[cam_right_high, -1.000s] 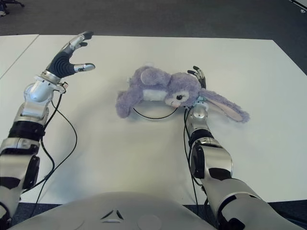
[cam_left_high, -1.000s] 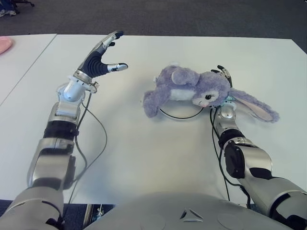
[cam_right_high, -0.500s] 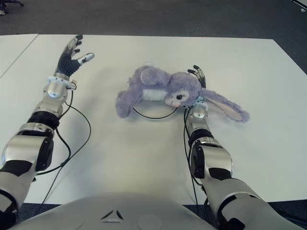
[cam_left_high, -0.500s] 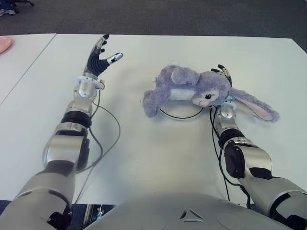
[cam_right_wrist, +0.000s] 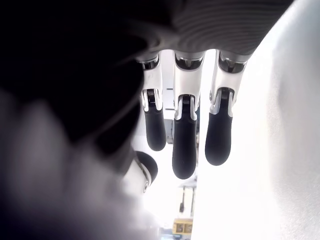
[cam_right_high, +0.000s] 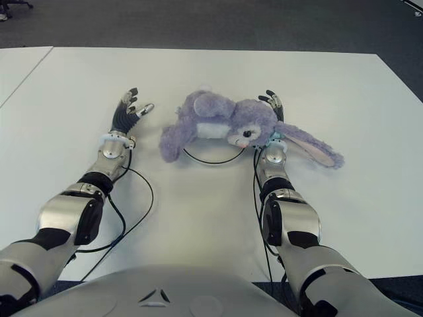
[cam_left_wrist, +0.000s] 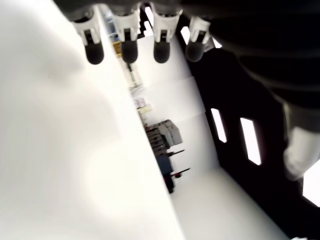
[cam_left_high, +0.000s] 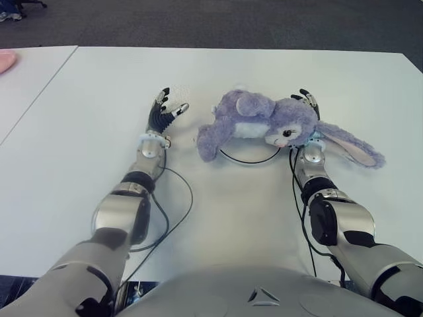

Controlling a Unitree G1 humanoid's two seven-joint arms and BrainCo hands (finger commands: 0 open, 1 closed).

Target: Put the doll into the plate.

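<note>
Swinging down from the upper left, the left hand (cam_left_high: 162, 113) now sits beside the doll, fingers (cam_left_wrist: 94, 46) extended and empty. Right hand (cam_left_high: 308, 105) fingers (cam_right_wrist: 185, 142) splay behind the purple plush rabbit doll (cam_left_high: 268, 123), mid-frame over a thin white plate (cam_left_high: 248, 158). Soft, light; grip its torso.

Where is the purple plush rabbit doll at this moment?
In the eye views the purple plush rabbit doll lies centre-right on the white table, over the white plate's dark rim, with the right hand against its head.
</note>
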